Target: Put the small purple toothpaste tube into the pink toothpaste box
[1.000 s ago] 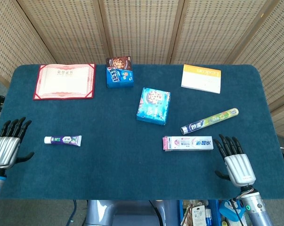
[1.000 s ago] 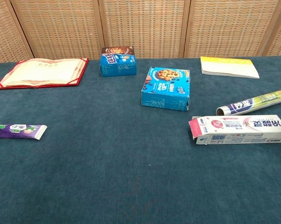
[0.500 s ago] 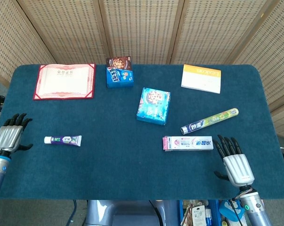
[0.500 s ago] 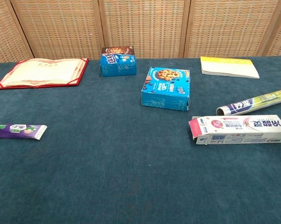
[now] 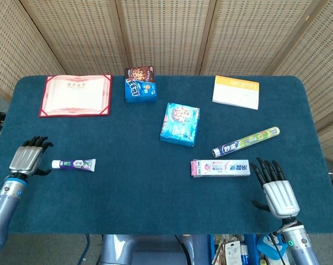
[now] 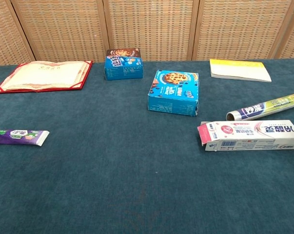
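1. Toothpaste tube, small and purple, is seen lying flat near the left edge of the table, its white cap end pointing towards that edge; in the chest view it is partly cut off by the frame.
2. Left hand is held just beside the cap end of the tube, over the left edge of the table, with its fingers apart and nothing gripped; contact with the tube cannot be told.
3. Pink toothpaste box is laid flat towards the front right of the table, its open flap end, shown in the chest view, turned to the left.
4. Right hand is held above the table near the front right corner, just beside the right end of the box, fingers spread and empty.
5. Foil roll is placed at an angle just behind the box, apart from it.
6. Blue cookie box is found near the middle of the table.
7. Red certificate folder, smaller blue box and yellow-white booklet are set along the back edge, from left corner to right.
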`<action>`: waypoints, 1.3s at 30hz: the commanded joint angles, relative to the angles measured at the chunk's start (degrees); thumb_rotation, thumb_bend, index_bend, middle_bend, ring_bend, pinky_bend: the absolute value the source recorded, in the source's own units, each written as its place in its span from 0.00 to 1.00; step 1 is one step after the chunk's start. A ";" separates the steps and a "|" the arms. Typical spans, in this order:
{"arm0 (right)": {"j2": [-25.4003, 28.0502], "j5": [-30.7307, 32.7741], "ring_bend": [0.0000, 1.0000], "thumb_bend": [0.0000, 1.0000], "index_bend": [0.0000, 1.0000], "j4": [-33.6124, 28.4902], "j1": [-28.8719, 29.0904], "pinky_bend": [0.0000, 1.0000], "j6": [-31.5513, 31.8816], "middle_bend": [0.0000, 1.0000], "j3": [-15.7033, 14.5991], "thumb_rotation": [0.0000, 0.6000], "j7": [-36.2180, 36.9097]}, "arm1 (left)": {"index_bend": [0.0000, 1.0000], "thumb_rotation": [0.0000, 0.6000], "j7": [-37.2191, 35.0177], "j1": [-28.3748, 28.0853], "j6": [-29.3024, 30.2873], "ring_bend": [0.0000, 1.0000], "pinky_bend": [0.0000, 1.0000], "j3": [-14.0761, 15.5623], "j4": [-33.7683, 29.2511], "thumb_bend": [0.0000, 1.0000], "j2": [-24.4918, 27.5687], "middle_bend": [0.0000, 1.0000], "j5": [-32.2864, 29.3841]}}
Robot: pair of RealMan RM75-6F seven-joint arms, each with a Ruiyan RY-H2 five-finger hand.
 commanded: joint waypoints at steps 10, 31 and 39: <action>0.11 0.02 0.00 0.00 0.00 -0.23 -0.05 0.00 0.07 0.00 -0.02 1.00 -0.01 | 0.36 1.00 1.32 -1.66 -1.30 0.15 0.19 1.15 2.77 0.21 -3.04 0.22 -1.19; 0.26 0.51 0.00 0.00 0.00 -0.25 -0.06 0.00 0.00 0.00 0.21 1.00 0.36 | 0.36 1.00 5.91 -4.75 -2.47 0.16 0.19 1.84 5.45 0.21 -7.77 0.22 -5.18; 0.41 0.87 0.00 0.00 0.00 -0.23 -0.15 0.00 0.12 0.00 0.42 1.00 0.71 | 0.37 1.00 7.00 -5.23 -2.67 0.16 0.19 2.29 5.31 0.21 -8.22 0.22 -6.21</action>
